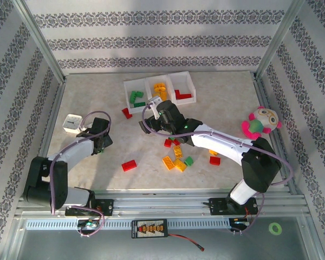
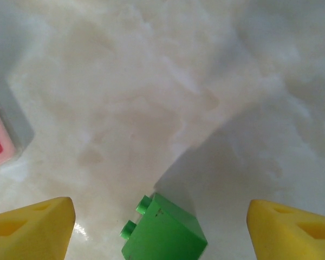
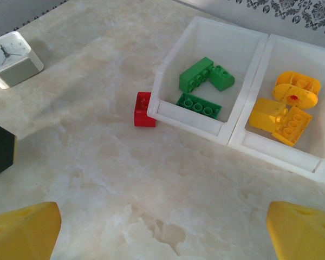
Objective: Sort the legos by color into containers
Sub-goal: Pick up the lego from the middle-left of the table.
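The table top (image 2: 151, 97) looks like pale marbled stone or laminate, smooth with a soft sheen; the green brick (image 2: 165, 234) lying on it is hard plastic, glossy on its studs; the bins (image 3: 187, 124) at the far side are white translucent plastic, smooth and faintly shiny; the yellow bricks (image 3: 284, 116) in one of them are the same glossy plastic; the toy (image 1: 260, 122) at the right is fuzzy cloth; the frame rails (image 1: 162, 201) along the near edge are bare matt metal; the walls (image 1: 162, 43) look like matt printed paper.
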